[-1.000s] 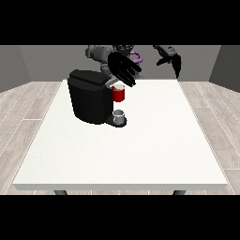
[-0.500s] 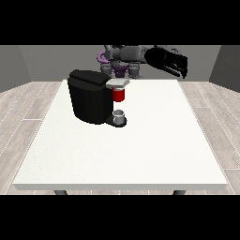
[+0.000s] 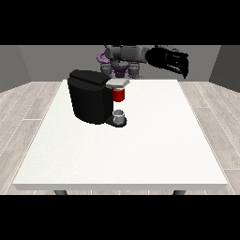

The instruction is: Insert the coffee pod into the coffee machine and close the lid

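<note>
Hovering upper right of frame, hand at view's right raised above table, well apart from coffee machine; fingers hard to read, cannot tell. Other hand unseen. Grey thing at machine base, a cup. Approach slowly, descend straight.

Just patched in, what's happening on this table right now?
The robot stands behind the white table with the robot hand at the view's right raised in the air, away from the black coffee machine. Nothing is being handled. A red thing at the machine sits under its head, and a small grey thing stands on the base below it.
</note>
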Robot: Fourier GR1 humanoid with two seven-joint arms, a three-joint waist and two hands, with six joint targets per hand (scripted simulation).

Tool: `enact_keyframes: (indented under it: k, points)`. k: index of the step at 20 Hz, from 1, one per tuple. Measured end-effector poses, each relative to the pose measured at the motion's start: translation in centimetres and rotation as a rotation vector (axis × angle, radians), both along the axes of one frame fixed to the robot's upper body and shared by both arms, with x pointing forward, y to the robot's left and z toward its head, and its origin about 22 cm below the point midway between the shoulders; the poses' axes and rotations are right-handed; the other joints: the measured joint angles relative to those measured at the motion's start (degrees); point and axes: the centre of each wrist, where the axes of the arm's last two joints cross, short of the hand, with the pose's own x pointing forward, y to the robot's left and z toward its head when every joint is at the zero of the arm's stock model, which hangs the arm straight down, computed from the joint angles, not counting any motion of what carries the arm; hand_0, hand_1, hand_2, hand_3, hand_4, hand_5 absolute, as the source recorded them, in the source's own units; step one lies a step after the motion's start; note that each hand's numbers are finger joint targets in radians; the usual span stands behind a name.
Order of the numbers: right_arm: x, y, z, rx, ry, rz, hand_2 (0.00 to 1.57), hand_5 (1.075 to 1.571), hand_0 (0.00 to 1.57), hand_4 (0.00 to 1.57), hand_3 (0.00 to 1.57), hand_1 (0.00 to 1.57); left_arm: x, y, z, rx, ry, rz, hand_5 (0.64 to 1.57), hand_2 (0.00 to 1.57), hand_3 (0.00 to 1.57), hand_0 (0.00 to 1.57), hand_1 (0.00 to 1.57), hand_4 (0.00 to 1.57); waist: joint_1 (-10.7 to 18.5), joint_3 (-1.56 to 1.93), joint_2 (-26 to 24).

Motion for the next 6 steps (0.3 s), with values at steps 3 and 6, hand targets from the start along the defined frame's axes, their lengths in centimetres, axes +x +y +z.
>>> enact_keyframes:
  k: [3, 6]
  points:
    - [-0.4, 2.4, -2.7, 0.0, 0.008, 0.076, 0.0, 1.571, 0.0, 0.18, 0.0, 0.0, -0.6, 0.5, -1.5, -0.01, 0.045, 0.025, 1.571, 0.0, 0.0, 0.0, 0.0, 0.26, -2.5, 0.0, -2.8]
    - [-1.0, 3.9, -5.3, 0.008, 0.02, 0.155, 0.0, 1.571, 0.0, 0.26, 0.0, 0.0, -1.6, 1.9, -3.7, -0.021, 0.085, 0.066, 1.571, 0.0, 0.0, 0.0, 0.0, 0.27, -5.6, -0.01, -5.5]
